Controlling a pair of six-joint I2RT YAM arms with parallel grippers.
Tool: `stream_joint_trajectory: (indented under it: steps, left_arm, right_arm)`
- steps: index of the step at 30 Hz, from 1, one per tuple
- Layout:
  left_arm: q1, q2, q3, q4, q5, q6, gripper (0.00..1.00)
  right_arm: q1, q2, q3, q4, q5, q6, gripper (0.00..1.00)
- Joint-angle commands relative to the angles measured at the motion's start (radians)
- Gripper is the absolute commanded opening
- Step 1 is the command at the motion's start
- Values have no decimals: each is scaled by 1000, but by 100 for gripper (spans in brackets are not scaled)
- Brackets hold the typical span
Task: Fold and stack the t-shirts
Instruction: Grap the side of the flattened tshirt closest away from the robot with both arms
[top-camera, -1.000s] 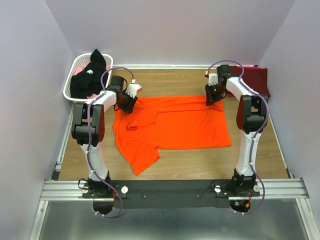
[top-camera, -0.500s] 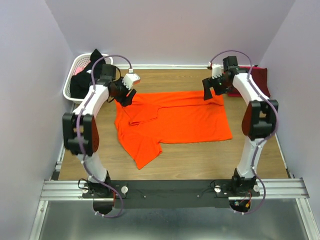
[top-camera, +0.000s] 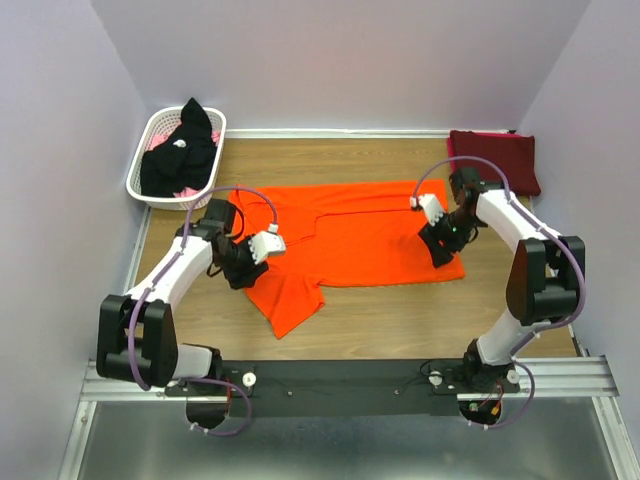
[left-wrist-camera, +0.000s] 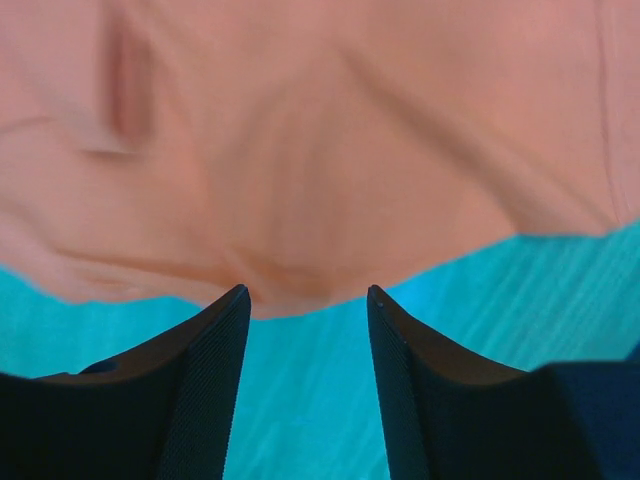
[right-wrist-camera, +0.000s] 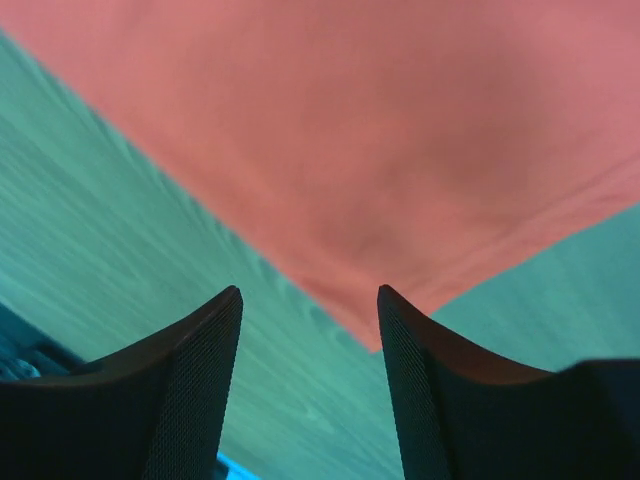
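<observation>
Over the table (top-camera: 380, 320), left gripper (left-wrist-camera: 307, 292) and right gripper (right-wrist-camera: 310, 292) have moved from the orange shirt's (top-camera: 370, 235) far edge to its near side, jaws parted, empty, probably to regrasp.

parted jaws frame the orange t-shirt (left-wrist-camera: 300, 150) hem, bare table (left-wrist-camera: 300, 400) beneath.

Basket (top-camera: 140, 168) behind-left of spread t-shirt (top-camera: 370, 235)

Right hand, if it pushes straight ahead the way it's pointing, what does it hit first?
Probably a corner of the orange t-shirt, lying just ahead of the open right hand on the table; depth is unclear.
</observation>
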Motion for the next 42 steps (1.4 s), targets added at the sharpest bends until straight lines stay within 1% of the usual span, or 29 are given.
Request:
stream_joint_trajectory:
  steps: [1, 3, 10, 14, 16, 22, 24, 31, 34, 35, 36, 37, 39, 42]
  left_arm:
    - [-65, -53, -60, 52, -92, 23, 57]
    - [-78, -52, -66, 63, -105, 16, 57]
    - [-100, -24, -53, 74, -112, -1, 57]
    - [-103, -10, -44, 75, -110, -2, 57]
    - [-105, -3, -48, 77, -115, -1, 57]
    - [-105, -9, -74, 86, -133, 1, 56]
    - [-105, -9, -88, 92, -141, 1, 56]
    - [-105, 0, -129, 127, -171, 2, 56]
    - [-105, 8, -152, 172, -198, -7, 54]
    - [-105, 16, -155, 183, -199, -10, 53]
    - [-105, 20, -155, 183, -195, -11, 53]
    - [-105, 23, -157, 183, -190, -5, 53]
    - [-106, 26, -168, 177, -184, 4, 53]
    - [-111, 31, -192, 184, -207, 28, 54]
  right_arm:
    - [22, -82, -113, 53, 96, -85, 60]
    - [30, -86, -140, 70, 108, -86, 57]
    - [36, -104, -229, 104, 166, -134, 55]
    - [36, -129, -288, 152, 215, -161, 55]
    - [36, -129, -299, 167, 223, -164, 52]
    - [36, -109, -319, 215, 255, -178, 51]
    - [36, -107, -341, 232, 266, -184, 49]
    - [36, -139, -385, 248, 300, -215, 47]
    - [36, -145, -399, 268, 305, -215, 41]
    - [36, -144, -399, 271, 302, -209, 37]
    - [36, -135, -394, 270, 300, -201, 35]
    - [36, -129, -385, 271, 298, -189, 30]
    - [37, -122, -379, 271, 295, -183, 27]
    - [42, -121, -374, 271, 291, -175, 18]
